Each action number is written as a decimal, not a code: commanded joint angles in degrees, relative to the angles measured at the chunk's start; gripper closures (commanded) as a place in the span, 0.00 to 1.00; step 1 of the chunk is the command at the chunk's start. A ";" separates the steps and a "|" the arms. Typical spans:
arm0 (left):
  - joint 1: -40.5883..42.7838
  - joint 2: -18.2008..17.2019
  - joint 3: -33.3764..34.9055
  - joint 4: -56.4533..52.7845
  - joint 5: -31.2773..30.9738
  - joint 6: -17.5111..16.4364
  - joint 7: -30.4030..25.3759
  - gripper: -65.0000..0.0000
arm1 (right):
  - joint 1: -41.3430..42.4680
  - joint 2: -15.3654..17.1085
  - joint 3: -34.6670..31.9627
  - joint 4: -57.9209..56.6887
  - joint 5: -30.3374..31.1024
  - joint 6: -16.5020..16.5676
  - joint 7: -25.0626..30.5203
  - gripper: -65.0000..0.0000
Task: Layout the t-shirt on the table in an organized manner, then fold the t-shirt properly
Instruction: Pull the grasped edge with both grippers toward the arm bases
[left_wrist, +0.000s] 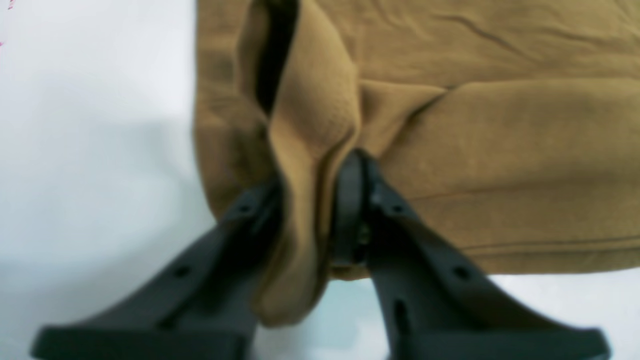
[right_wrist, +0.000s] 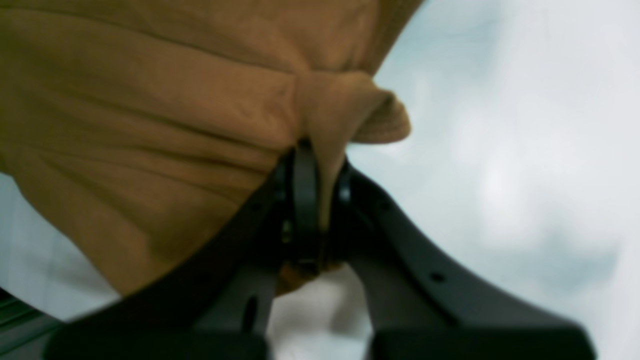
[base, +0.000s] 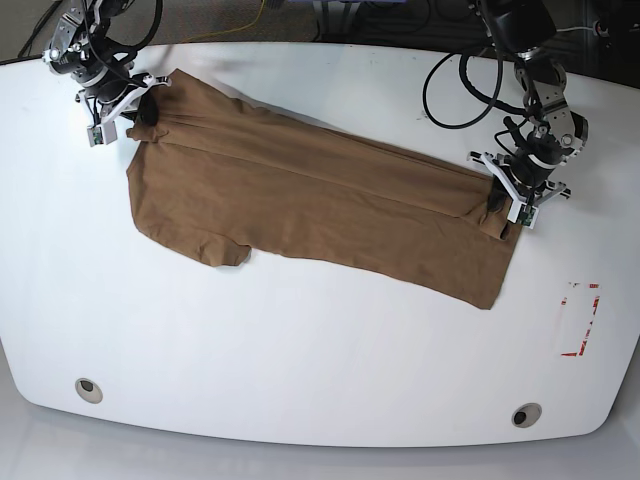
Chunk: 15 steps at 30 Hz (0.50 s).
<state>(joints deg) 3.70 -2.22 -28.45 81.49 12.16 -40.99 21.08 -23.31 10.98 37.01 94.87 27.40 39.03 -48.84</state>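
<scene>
A plain tan-brown cotton t-shirt (base: 310, 205), wrinkled and without any print, lies stretched out in a long slant across the far half of the large glossy white table (base: 300, 340). One end reaches toward the table's far corner on the base view's left, the other runs down toward its right side. A small flap of cloth curls up along the shirt's near edge, and a long crease runs lengthwise through the fabric.

At the shirt's right-hand end in that view, the left gripper (left_wrist: 320, 200), black with two angled fingers, has its jaws clamped together on a bunched fold of the shirt's corner; the cloth is squeezed up between the fingers and spills below them. At the opposite end of the shirt, the right gripper (right_wrist: 317, 200), of the same black make, pinches a gathered knot of fabric at the shirt's edge, with the rest of the cloth draped away to one side of it.

Beyond the shirt toward the table's near edge sit two round grey holes (base: 88, 389), one near each corner. A red dashed rectangle mark (base: 580, 320) lies past the shirt's right-hand end, close to the table's rim.
</scene>
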 joint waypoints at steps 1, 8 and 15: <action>1.53 -0.64 -0.43 0.31 3.44 0.99 3.58 0.97 | -0.82 1.10 0.30 0.73 -0.72 -0.04 -0.70 1.00; 7.42 -0.55 -0.52 7.34 3.44 0.99 3.58 0.97 | -2.05 4.27 0.13 0.82 -0.72 -0.04 -0.70 1.00; 14.27 1.21 -0.52 14.64 3.44 0.99 3.58 0.97 | -2.49 7.79 0.13 0.73 -0.72 -0.04 -0.79 1.00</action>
<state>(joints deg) 15.99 -1.45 -28.62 93.89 13.34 -40.80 22.50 -25.19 16.14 36.38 94.91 27.75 39.53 -49.80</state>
